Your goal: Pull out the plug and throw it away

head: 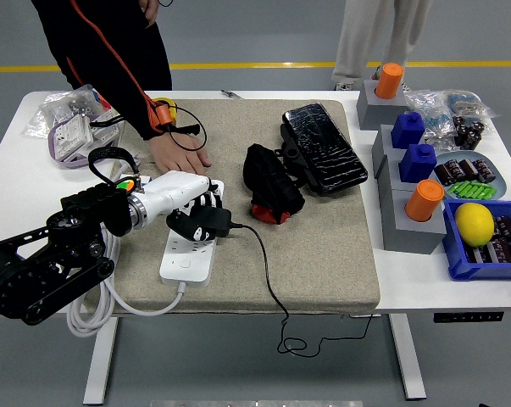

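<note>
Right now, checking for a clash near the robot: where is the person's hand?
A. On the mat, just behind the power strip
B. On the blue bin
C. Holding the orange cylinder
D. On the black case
A: the person's hand lies flat on the mat just beyond the power strip, close to the left hand gripping the plug.
</note>
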